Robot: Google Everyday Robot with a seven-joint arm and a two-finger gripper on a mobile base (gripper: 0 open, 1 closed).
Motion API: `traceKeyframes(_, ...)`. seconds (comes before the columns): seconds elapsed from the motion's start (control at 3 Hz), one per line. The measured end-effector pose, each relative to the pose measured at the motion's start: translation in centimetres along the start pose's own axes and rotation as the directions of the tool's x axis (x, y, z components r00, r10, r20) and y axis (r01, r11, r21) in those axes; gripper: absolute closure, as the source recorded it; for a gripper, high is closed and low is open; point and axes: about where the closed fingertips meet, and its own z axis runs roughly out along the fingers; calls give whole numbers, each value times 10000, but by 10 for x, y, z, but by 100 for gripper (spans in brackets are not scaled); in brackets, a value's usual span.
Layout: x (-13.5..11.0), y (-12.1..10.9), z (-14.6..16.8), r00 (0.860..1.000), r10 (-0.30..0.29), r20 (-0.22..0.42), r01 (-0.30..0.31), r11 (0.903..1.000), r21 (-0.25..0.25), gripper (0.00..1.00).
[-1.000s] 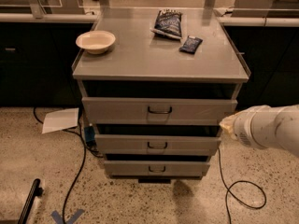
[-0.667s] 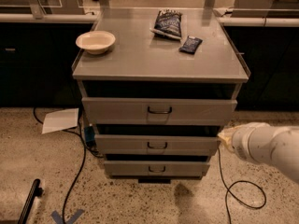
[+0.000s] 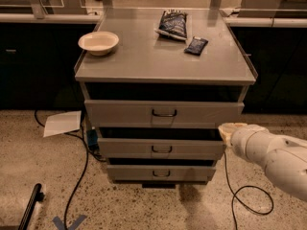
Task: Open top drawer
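Speckled stone flooring fills the lower half of the camera view, with dark cabinet fronts and pale counters along the back at 12 o'clock. At the centre stands a grey metal desk [image 3: 144,61] with a flat top and three drawers stacked under it.

On the desk top, a round cream bowl [image 3: 98,42] sits at 10 o'clock near the left edge. A dark crinkled snack bag [image 3: 173,24] lies at 1 o'clock, and a small dark flat packet [image 3: 196,45] lies just beside it toward 3 o'clock, apart from it.

The top drawer [image 3: 120,114], the widest grey metal front, lies directly below the desk top with a dark gap above it. Its small dark bail handle [image 3: 164,113] is at its centre. Below it are a narrower grey middle drawer [image 3: 129,148] and a narrower grey bottom drawer [image 3: 132,173], each with a like handle.

The end effector [image 3: 228,130], pale tan at its tip, hangs at 4 o'clock from the top drawer's handle, just beside the right end of the middle drawer and below the top drawer's lower right corner. Whether it is spread or pressed together cannot be told. It holds nothing that shows. The rounded white arm [image 3: 276,159] runs from it toward 4 o'clock.

On the floor, a white sheet of paper [image 3: 62,123] lies at 9 o'clock. Black cables [image 3: 79,176] trail at 8 o'clock, another black cable [image 3: 244,195] loops at 5 o'clock, and a blue tape cross [image 3: 67,222] marks 7 o'clock.
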Motion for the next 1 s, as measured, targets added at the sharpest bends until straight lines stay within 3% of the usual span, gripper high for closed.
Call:
traceKeyframes(0.33,-19,-6,-1,9974,-22,715,5,9997,240,100)
traceKeyframes(0.67,-15,-6,10,9972,191,719,-203,9997,160,100)
traceKeyframes(1.0,-21,-10,46,9936,235,1103,-233,9997,-26,100)
